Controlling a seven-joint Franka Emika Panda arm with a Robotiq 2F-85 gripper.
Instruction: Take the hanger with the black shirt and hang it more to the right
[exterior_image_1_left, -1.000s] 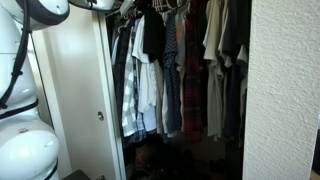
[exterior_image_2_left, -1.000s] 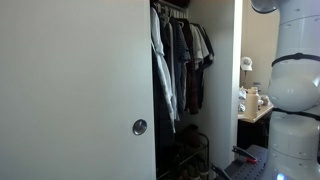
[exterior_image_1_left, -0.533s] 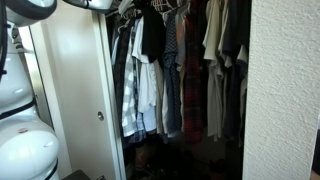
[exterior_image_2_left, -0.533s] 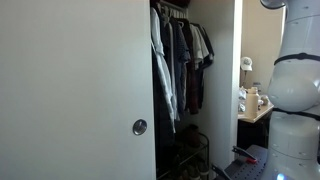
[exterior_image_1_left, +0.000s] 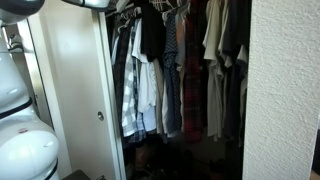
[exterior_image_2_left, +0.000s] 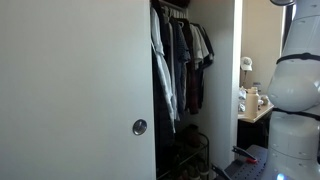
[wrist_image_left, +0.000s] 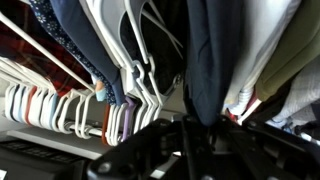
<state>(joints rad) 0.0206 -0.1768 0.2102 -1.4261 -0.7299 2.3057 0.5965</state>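
In an exterior view, the black shirt (exterior_image_1_left: 152, 35) is hanging high in the open closet (exterior_image_1_left: 215, 150), close to the door-side end of the row. It is lying partly over pale shirts (exterior_image_1_left: 145, 95), with darker garments packed in beyond it. Its hanger is buried in the cloth and I cannot make it out. The robot arm (exterior_image_1_left: 20, 130) is reaching up past the top edge, so the tool is not showing here.

In an exterior view from the side, the sliding door (exterior_image_2_left: 70, 90) is covering most of the opening. The clothes are showing only as a tight dark bunch behind its edge, and I cannot tell which one is the black shirt.

In the wrist view, the tool (wrist_image_left: 190, 150) is sitting dark at the bottom with its jaws drawn together. The black shirt (wrist_image_left: 205, 60) is running right down to it. Whether the hanger is pinched between the jaws I cannot tell. White hangers (wrist_image_left: 130, 40) are crowding just beside it, their hooks lined up along the rod (wrist_image_left: 40, 60).

The shirt looks light and limp, so it will likely be swaying and dragging on its neighbours. The hanger should be the stiff part. I would be gripping it at the neck of the hook, above the collar, never the cloth, which could slide off.
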